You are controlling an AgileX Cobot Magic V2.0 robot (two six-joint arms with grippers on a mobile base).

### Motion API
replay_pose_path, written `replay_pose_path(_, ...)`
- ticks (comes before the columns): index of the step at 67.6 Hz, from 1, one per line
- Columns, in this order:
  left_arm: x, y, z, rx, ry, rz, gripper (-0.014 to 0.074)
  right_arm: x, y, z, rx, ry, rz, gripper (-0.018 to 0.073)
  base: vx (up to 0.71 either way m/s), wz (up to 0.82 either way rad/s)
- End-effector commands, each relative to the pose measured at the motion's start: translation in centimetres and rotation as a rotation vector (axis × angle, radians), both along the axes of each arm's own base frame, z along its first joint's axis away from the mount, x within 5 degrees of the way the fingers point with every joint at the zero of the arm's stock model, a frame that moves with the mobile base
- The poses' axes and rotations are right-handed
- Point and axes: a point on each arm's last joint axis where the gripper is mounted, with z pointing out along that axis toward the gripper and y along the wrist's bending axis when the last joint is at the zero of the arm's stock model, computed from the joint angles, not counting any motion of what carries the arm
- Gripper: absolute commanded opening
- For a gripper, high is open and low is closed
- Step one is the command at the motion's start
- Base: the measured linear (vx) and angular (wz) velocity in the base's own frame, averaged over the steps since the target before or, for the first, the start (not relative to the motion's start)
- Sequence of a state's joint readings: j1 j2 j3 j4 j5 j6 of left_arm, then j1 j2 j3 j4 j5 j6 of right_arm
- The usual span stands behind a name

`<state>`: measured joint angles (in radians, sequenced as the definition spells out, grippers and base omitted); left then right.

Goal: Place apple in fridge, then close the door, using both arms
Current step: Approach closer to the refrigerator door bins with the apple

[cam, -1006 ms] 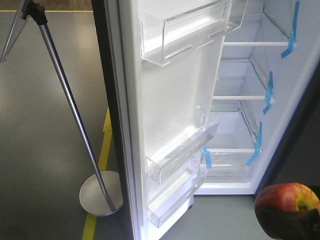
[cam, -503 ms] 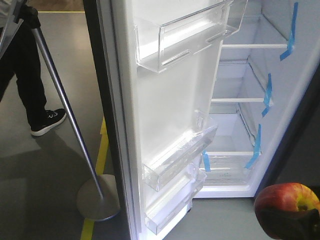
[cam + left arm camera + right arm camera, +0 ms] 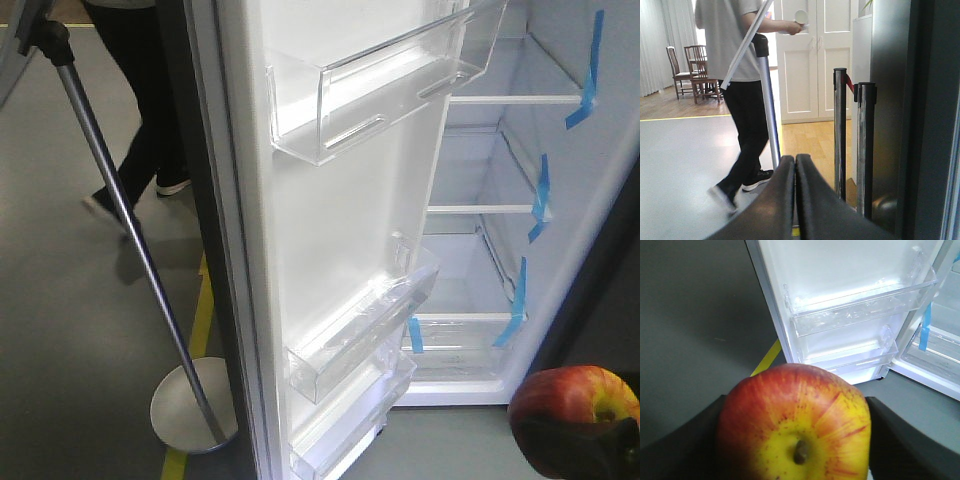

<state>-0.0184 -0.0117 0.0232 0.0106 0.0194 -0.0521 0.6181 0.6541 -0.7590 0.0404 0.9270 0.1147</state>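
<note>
Grey floor (image 3: 60,330) fronts the open fridge (image 3: 480,160); right tool (image 3: 795,450) clamps the apple (image 3: 570,400).

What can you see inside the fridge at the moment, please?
Inside the fridge: white shelves, a clear bottom drawer and blue tape strips; no food shows on them. The open door hides the interior's left side, and the top is out of frame.

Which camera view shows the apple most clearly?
The right wrist view: the apple fills the lower frame, with stem dimple and yellow patches clear. The front view shows it only small, cut by the bottom right corner. The left wrist view does not show it.
</note>
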Motion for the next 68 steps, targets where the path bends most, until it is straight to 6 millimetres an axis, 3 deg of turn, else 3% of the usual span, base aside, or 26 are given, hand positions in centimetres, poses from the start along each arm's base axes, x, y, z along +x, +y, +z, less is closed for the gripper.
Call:
replay_pose_path(1, -0.3, -0.01, 1.37, -0.017, -0.108, -0.004, -0.0006, 0.27, 0.15, 1.35, 0.047, -0.085, 0.005, 0.0223, 0.05, 0.0)
replay_pose_path(68, -0.3, -0.01, 1.37, -0.017, -0.108, -0.004, -0.0006, 0.27, 0.15, 1.35, 0.047, -0.086, 0.005, 0.0223, 0.05, 0.0)
